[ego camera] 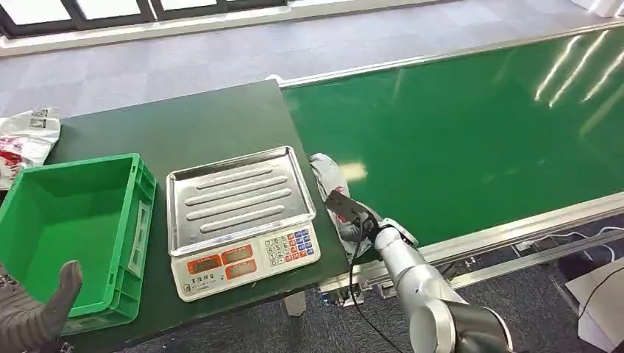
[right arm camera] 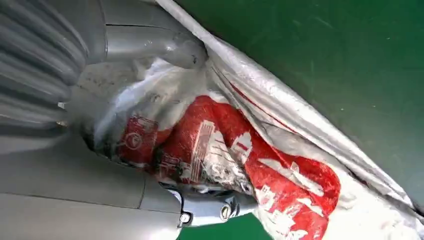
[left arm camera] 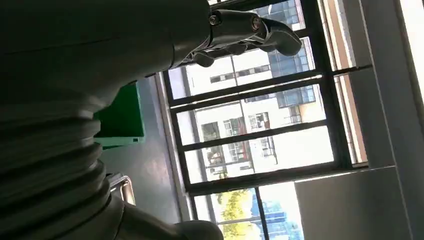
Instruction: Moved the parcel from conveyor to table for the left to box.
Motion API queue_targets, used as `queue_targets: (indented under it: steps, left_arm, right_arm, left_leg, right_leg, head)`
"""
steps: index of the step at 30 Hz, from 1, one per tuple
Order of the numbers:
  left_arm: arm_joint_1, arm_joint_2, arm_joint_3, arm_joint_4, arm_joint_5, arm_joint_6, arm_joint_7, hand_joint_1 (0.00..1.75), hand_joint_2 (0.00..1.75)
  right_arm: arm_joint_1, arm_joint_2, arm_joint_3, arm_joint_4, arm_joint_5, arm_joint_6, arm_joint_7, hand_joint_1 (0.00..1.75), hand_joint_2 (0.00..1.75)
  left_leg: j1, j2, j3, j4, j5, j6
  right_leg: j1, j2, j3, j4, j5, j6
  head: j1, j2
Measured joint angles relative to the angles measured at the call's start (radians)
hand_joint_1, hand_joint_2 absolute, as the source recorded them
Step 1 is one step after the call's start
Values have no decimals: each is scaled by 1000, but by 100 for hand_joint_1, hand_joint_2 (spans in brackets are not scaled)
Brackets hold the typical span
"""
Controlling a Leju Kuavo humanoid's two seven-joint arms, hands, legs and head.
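While the right hand [ego camera: 353, 220] closes around the parcel [ego camera: 329, 179] at the near left end of the green conveyor belt [ego camera: 471, 132], just beside the right edge of the dark green worktop [ego camera: 184, 125], the right wrist view shows its thumb and fingers wrapped over bunched white and red plastic film. That parcel is a soft courier bag, crumpled and creased, so it looks light and limp; it will likely sag and fold around whatever holds it, and the glossy film may slip. A grip on a gathered handful near the middle of the bag, as the hand has now, seems safer than a pinch on a loose flap. On the worktop sit an electronic scale [ego camera: 239, 217] with a steel pan and, left of it, a green plastic crate [ego camera: 140, 213]. Another white and red bag [ego camera: 26, 140] lies at the far left. The left hand [ego camera: 44, 312] hovers near the crate's near corner, fingers loosely apart, holding nothing.
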Motion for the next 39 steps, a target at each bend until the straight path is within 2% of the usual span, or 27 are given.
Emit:
queue_targets:
  steps: [7, 11, 13, 15, 20, 33, 36, 39]
  left_arm:
    - [4, -1, 1, -7, -13, -8, 0, 0, 175]
    - [30, -2, 8, -40, -17, -2, 0, 0, 175]
    - [42, -3, 15, -54, -19, -2, 0, 0, 175]
    - [47, -7, 19, -61, -27, -4, 0, 0, 175]
    - [59, -13, 23, -73, -31, -5, 0, 0, 175]
    - [62, -18, 29, -79, -31, 1, 0, 0, 175]
    - [76, -18, 29, -91, -31, 15, 0, 0, 175]
    - [100, -30, 30, -113, -43, 20, 0, 0, 175]
  right_arm:
    - [2, 5, 16, 0, -18, -47, -7, 175, 175]
    - [39, 24, 17, -53, -117, -177, -73, 175, 175]
    - [51, 37, 18, -110, -151, -169, -57, 175, 175]
    - [62, 46, 24, -146, -163, -164, -50, 175, 175]
    - [77, 58, 38, -201, -169, -164, -47, 175, 175]
    - [83, 66, 68, -230, -227, -196, -60, 175, 175]
    - [99, 75, 69, -270, -305, -289, -100, 175, 175]
    - [178, 124, 69, -496, -441, -545, -143, 175, 175]
  left_leg:
    - [0, 1, 0, 0, 0, -1]
    - [0, 0, -4, 0, 0, -1]
    - [0, -1, -5, 0, 1, -3]
    - [0, -5, 0, 0, 3, -5]
    - [0, -11, -2, 1, 4, -4]
    - [-1, -15, -4, 3, 5, -3]
    - [-1, -16, -4, 3, 5, -3]
    - [-2, -25, -7, 3, 6, -3]
  right_leg:
    - [0, 1, 0, 1, 0, 0]
    - [0, 0, -4, 2, 0, 0]
    - [0, -1, -6, 3, 0, 0]
    - [0, -6, -7, 3, 0, -1]
    - [-1, -12, -6, 3, 0, -1]
    - [-1, -16, -6, 3, 0, 0]
    - [-1, -17, -6, 3, 0, 0]
    - [-2, -25, -6, 3, -2, -1]
  head:
    - [0, 0]
    - [0, 0]
    - [0, 0]
    - [0, 0]
    - [0, 0]
    - [0, 0]
    - [0, 0]
    - [0, 0]
